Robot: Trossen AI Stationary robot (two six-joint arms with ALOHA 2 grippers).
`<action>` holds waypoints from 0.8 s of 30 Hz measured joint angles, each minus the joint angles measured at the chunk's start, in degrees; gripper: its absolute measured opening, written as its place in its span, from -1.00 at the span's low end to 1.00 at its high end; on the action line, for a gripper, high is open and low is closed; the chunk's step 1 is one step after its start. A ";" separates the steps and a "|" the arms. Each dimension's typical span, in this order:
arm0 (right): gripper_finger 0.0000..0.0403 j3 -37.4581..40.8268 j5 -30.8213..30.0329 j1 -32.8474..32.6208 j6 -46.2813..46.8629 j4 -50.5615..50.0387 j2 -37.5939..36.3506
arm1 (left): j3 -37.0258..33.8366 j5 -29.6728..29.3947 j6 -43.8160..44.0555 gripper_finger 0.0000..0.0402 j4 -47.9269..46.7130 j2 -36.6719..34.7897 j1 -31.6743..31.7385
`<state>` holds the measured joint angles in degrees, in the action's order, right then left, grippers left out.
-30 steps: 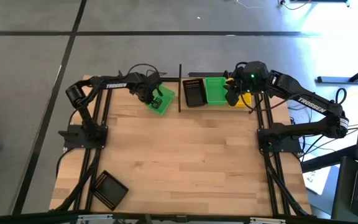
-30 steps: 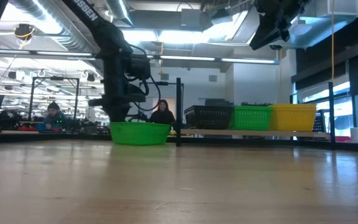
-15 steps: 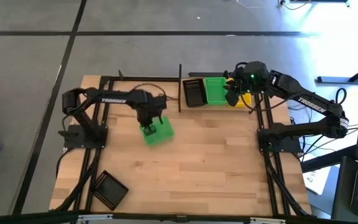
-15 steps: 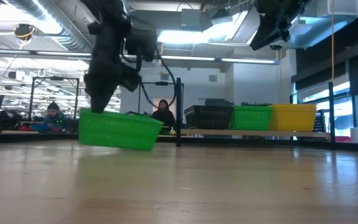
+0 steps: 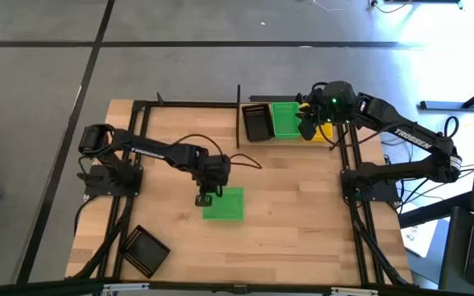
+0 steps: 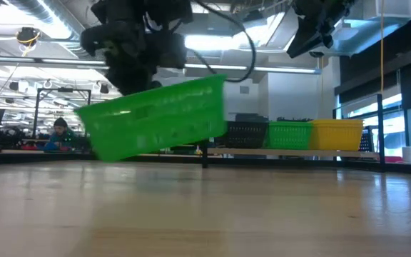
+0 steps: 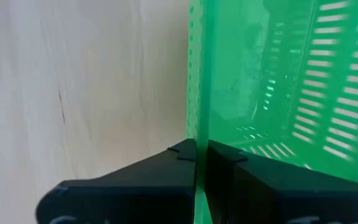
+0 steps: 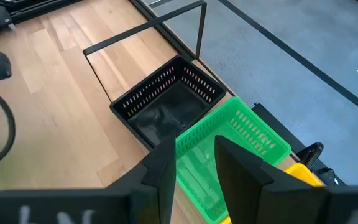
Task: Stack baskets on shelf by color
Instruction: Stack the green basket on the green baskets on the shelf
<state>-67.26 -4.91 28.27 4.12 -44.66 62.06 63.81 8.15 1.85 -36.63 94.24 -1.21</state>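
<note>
My left gripper point(image 5: 205, 197) is over the middle of the table, shut on a bright green basket point(image 5: 223, 204). In the low view that basket point(image 6: 155, 118) is in the air and tilted. On the shelf point(image 6: 291, 151) at the far edge stand a black basket point(image 5: 257, 123), a green basket point(image 5: 285, 119) and a yellow basket point(image 6: 336, 133), side by side on their bottoms. My right gripper point(image 8: 194, 162) is open and hovers above the shelf's green basket point(image 8: 229, 146), touching nothing. Another black basket point(image 5: 144, 249) lies at the table's near left corner. My left gripper pinches the green basket's perforated side wall point(image 7: 197, 134), one finger inside the basket and one outside. The fingers come from above, pointing down, at the basket's left side. The basket is lifted clear of the table and hangs tilted below the gripper.
Thin black metal posts point(image 5: 238, 115) frame the shelf, and black rails point(image 5: 126, 189) run along the table's left and right sides. A cable point(image 5: 241, 160) trails from the left arm. Bare wood point(image 5: 286, 222) lies right of the held basket. People sit in the room beyond.
My left gripper has carried the green basket from the far edge, just left of the shelf, toward the near edge to the table's middle. The basket was low on the table; now it is raised clear and tilted. The right arm has kept still.
</note>
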 joint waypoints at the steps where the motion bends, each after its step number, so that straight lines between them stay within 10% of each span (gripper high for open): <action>1: -0.46 0.00 0.00 0.00 -0.04 0.00 -0.02 | 0.01 -0.08 0.11 -1.00 1.11 0.13 -0.14; 24: -0.46 0.00 0.00 0.00 1.02 0.17 0.02 | 0.07 -1.69 2.49 -0.65 7.82 5.46 -0.07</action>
<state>-67.26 -4.91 28.27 5.14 -44.49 62.08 63.88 6.46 4.34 -28.82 99.70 -1.28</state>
